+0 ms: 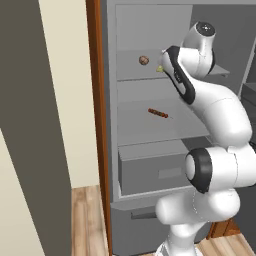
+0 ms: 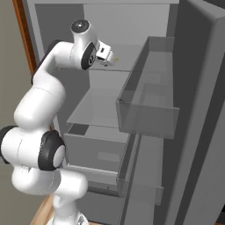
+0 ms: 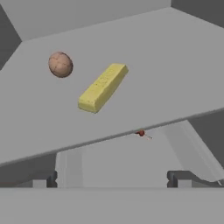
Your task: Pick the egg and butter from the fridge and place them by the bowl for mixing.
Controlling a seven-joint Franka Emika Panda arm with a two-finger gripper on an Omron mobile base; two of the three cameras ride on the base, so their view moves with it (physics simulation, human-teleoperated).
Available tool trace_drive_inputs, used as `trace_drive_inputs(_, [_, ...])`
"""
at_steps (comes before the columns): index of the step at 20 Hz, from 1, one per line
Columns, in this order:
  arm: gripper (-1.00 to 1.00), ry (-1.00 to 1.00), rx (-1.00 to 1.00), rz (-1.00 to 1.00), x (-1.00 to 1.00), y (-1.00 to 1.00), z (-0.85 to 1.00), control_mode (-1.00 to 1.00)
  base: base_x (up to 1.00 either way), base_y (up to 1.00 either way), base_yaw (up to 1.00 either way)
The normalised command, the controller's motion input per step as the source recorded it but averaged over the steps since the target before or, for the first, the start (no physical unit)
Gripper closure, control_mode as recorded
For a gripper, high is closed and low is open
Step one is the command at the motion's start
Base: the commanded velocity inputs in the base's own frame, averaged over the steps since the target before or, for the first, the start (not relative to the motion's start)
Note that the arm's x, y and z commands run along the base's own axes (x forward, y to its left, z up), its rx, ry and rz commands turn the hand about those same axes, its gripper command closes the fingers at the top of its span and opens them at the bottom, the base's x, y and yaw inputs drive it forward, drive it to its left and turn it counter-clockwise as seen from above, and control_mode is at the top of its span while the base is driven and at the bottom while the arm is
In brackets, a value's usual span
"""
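The arm hid most of the butter (image 1: 159, 69) from the left, while the gripper (image 3: 113, 177) stood wide apart, empty, short of butter and egg (image 3: 60, 64).

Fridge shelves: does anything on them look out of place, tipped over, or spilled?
Nothing stands out. The egg and the butter lie apart on the upper shelf of the fridge, and the butter looks whole. A small skewer of food lies flat on the shelf below. No spill shows.
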Motion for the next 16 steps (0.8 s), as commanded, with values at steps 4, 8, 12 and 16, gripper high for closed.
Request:
trace_drive_inputs(4, [-1.0,0.0,0.0,0.04,0.54,-0.06,-0.01,-1.0,0.0,0.0,0.0])
trace_drive_inputs(8, [-1.0,0.0,0.0,0.02,0.57,-0.01,0.0,-1.0,0.0,0.0,0.0])
trace_drive_inputs(12, [-1.0,0.0,-0.02,0.0,0.57,0.0,-0.03,-1.0,0.0,0.0,0.0])
trace_drive_inputs(16, [-1.0,0.0,-0.06,0.0,0.46,0.0,-0.09,-1.0,0.0,0.0,0.0])
